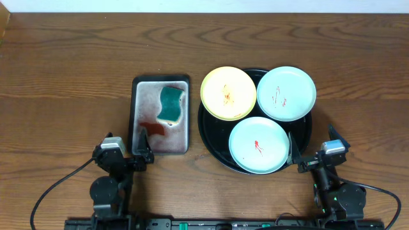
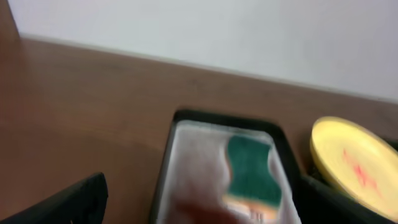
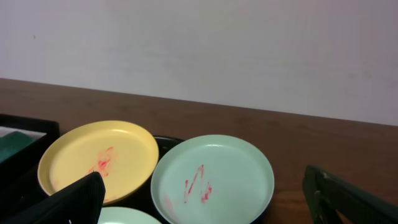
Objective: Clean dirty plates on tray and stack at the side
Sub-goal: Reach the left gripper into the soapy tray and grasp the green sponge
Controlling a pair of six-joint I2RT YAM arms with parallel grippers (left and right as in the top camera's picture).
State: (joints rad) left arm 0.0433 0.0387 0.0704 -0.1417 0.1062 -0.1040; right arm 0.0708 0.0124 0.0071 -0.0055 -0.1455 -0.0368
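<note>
My left hand point(image 1: 143, 145) and right hand point(image 1: 295, 155) both sit spread apart by the wooden worktop point(image 1: 64, 76) front edge. Sauce-smeared pale yellow round plate point(image 1: 228, 93) and two light blue-green round plates point(image 1: 285, 93) point(image 1: 258, 145) are on the big round black tray point(image 1: 305, 131).

table point(image 1: 77, 51): dark brown wood grain | wall point(image 3: 199, 43): plain white

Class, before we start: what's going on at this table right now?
Two robot arms are set to clean three sauce-smeared plates on a round black tray: a yellow plate and two blue-green plates. Nothing is being handled yet. The left arm sits at the near end of a grey tray holding a green sponge. The right arm sits by the black tray's near right edge. Both sets of jaws stand open and empty. No plate is stacked at the side.
</note>
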